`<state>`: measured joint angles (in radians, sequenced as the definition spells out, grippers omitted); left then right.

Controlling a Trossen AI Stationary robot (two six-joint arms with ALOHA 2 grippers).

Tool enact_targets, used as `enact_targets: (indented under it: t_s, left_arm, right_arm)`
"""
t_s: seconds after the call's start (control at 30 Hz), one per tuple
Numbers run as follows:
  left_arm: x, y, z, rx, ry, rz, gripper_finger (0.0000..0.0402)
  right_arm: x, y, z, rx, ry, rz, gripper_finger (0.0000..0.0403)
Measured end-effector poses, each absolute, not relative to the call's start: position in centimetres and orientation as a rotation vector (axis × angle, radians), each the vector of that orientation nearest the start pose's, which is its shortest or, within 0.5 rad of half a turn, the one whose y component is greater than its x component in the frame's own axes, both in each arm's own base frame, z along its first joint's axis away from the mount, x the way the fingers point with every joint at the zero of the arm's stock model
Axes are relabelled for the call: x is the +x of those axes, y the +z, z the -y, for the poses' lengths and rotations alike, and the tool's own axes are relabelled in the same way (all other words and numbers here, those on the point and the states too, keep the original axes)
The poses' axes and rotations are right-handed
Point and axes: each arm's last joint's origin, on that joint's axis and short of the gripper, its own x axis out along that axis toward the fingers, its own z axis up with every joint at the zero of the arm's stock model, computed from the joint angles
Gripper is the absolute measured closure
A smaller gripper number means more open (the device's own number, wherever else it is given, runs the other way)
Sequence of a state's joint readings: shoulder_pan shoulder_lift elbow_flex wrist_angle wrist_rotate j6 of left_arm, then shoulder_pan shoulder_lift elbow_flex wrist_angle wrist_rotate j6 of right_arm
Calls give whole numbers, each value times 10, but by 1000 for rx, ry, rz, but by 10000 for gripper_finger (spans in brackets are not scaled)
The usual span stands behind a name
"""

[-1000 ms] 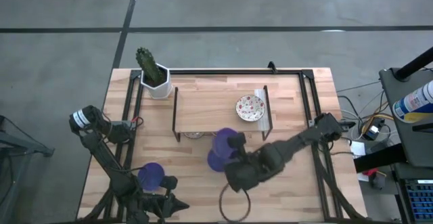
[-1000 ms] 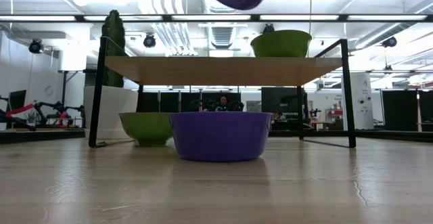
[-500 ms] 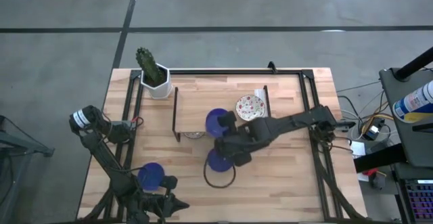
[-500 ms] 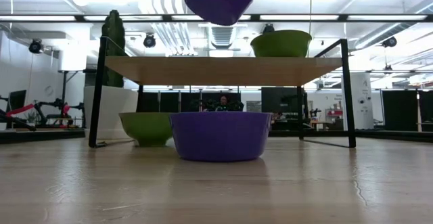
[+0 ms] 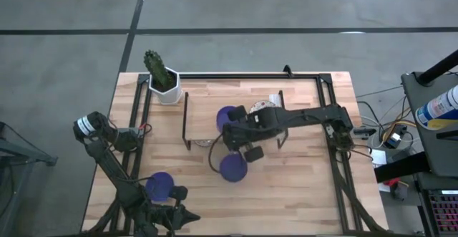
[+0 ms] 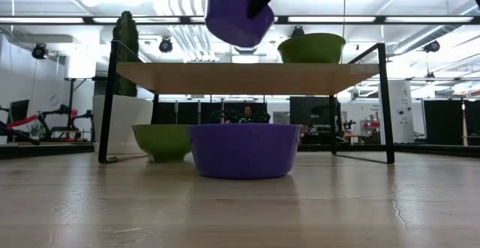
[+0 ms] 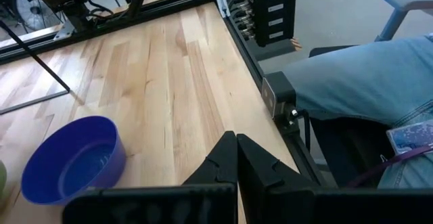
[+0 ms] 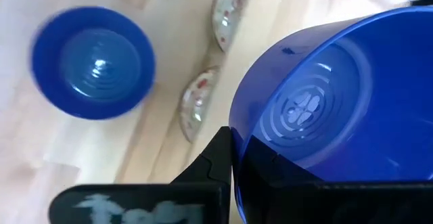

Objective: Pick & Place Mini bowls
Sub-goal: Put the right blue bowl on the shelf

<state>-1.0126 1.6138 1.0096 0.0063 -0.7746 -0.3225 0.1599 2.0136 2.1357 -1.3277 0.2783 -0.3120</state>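
Observation:
My right gripper point(image 5: 236, 117) is shut on a deep blue mini bowl point(image 5: 227, 115), which it carries above the left part of the small wooden shelf point(image 5: 215, 97); the low view shows this bowl point(image 6: 238, 13) tilted, high over the shelf top. A second blue bowl point(image 5: 233, 167) stands on its base on the table, in front of the shelf. A third blue bowl point(image 7: 71, 163) stands by my shut left gripper point(image 7: 235, 158) at the near left. One speckled bowl point(image 8: 226, 11) sits on the shelf, and another point(image 8: 196, 105) on the table under it. My right gripper pinches the blue bowl by its rim point(image 8: 235, 126), one finger point(image 8: 270, 173) inside the bowl and the other outside its wall. The bowl is lifted clear and tilted, its opening facing the wrist camera.
A cactus in a white hexagonal pot point(image 5: 163, 85) stands at the far left corner, beside the shelf's black frame. Black rails run along the table's left and right sides. Bare wood lies at the near right point(image 5: 300, 194). A person in jeans point(image 7: 365, 88) sits beyond the table edge.
My right gripper has carried the blue bowl from above the table's near middle toward the far edge, to a place over the shelf's left part. The bowl has come fully into the low view and is tipped. The other bowls have stayed put.

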Motion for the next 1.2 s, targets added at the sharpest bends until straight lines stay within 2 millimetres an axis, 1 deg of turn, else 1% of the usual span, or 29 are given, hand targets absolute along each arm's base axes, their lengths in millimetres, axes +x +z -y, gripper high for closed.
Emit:
enact_targets:
  t_s: [0.27, 0.37, 0.47, 0.6, 0.67, 0.73, 0.87, 1.0, 1.2]
  left_arm:
    - [198, 228, 278, 160, -168, -403, 401]
    - [198, 228, 277, 161, -166, -403, 401]
    - [198, 228, 277, 160, -165, -404, 401]
    - [198, 228, 277, 159, -165, -404, 401]
    - [198, 228, 277, 159, -165, -404, 401]
    - [198, 228, 277, 159, -165, -404, 401]
    - [198, 227, 277, 159, -165, -405, 401]
    - [198, 227, 277, 162, -164, -410, 401]
    - [197, 226, 276, 170, -165, -421, 401]
  right_arm:
    - [402, 341, -41, -569, 121, -1195, 394]
    - [407, 338, -39, -568, 121, -1187, 394]
    - [413, 327, -40, -563, 144, -1219, 394]
    - [427, 301, -42, -596, 182, -1294, 394]
    - [432, 297, -41, -615, 159, -1330, 394]
    - [434, 296, -39, -614, 158, -1378, 394]
    - [441, 296, -34, -608, 162, -1405, 394]
    - [438, 298, -26, -604, 170, -1404, 394]
    - [436, 302, -16, -545, 160, -1404, 394]
